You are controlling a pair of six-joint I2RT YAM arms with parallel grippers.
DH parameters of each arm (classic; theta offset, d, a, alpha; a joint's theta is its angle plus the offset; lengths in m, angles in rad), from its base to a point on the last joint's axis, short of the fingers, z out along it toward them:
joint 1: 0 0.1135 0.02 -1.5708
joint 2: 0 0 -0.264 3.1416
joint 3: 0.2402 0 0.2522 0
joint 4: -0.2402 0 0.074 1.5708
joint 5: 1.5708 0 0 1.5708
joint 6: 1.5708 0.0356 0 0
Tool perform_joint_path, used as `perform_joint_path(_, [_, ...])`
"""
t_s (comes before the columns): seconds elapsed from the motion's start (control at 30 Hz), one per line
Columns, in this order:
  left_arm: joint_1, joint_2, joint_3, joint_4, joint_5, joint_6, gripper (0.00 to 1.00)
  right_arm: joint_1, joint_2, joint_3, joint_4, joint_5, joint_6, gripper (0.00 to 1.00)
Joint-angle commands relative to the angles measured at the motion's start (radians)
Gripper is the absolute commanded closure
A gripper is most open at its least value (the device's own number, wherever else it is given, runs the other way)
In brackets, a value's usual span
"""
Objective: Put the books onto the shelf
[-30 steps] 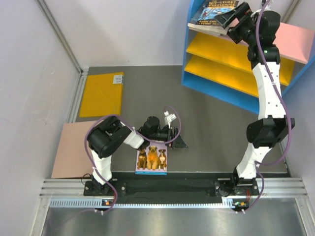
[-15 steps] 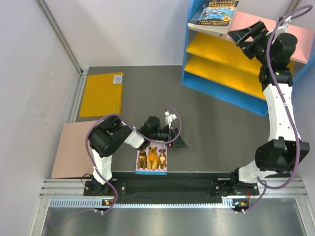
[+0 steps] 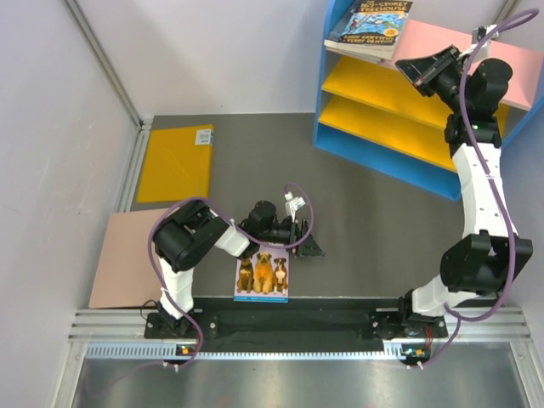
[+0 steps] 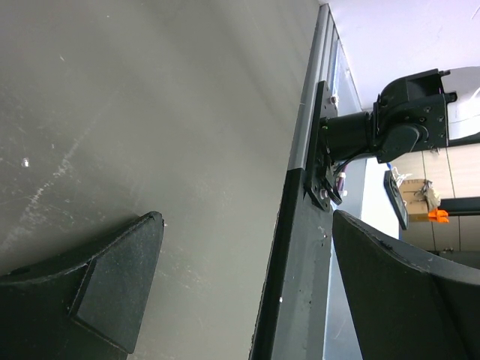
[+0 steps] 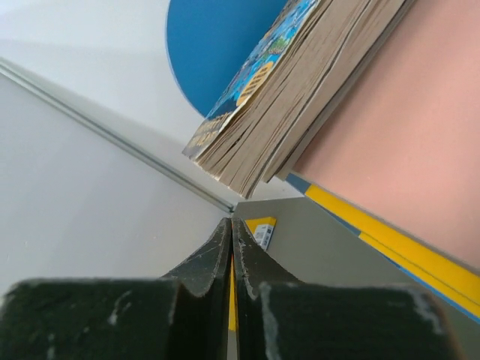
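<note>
Because my right gripper [image 3: 423, 70] is pressed together on nothing just beside the paperback stack [image 3: 371, 25] atop the shelf [image 3: 320, 93], I judge that load delivered. My left gripper [image 3: 295, 229] hangs spread wide near the dog book [image 3: 262, 274], which lies flat on the table [image 3: 365, 221], presumably next.

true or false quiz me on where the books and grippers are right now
1. A stack of books lies on the pink top board of the shelf. True.
2. The right gripper is shut on a book. False: it is shut but empty, beside the stack.
3. The dog book is on the shelf. False: it lies flat on the table by the left arm.
4. The left gripper is open and empty. True.
</note>
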Motion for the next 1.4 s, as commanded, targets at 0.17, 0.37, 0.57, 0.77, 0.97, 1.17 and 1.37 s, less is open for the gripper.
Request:
perform_joint_path(0.17, [-0.003,0.052,0.000,-0.056,0.000,0.004,0.01,-0.002,0.109,0.185,0.054,-0.060,0.038,1.00])
perform_joint_path(0.37, [-0.003,0.047,-0.003,-0.056,-0.003,0.004,0.01,0.010,0.163,0.234,0.064,-0.066,0.058,1.00])
perform_joint_path(0.57, [-0.003,0.049,-0.001,-0.056,0.000,0.005,0.01,0.024,0.211,0.277,0.060,-0.063,0.065,1.00])
perform_joint_path(0.77, [-0.003,0.049,-0.003,-0.055,0.000,0.007,0.01,0.034,0.246,0.319,0.061,-0.049,0.079,1.00])
perform_joint_path(0.97, [-0.003,0.046,-0.004,-0.053,0.000,0.007,0.01,0.047,0.304,0.404,0.046,-0.046,0.093,1.00])
perform_joint_path(1.17, [-0.003,0.038,-0.009,-0.052,-0.003,0.007,0.01,0.054,0.344,0.452,0.045,-0.046,0.107,1.00])
perform_joint_path(1.37, [-0.003,0.011,-0.004,-0.039,0.012,0.009,0.01,0.056,0.281,0.368,0.049,-0.054,0.061,1.00])
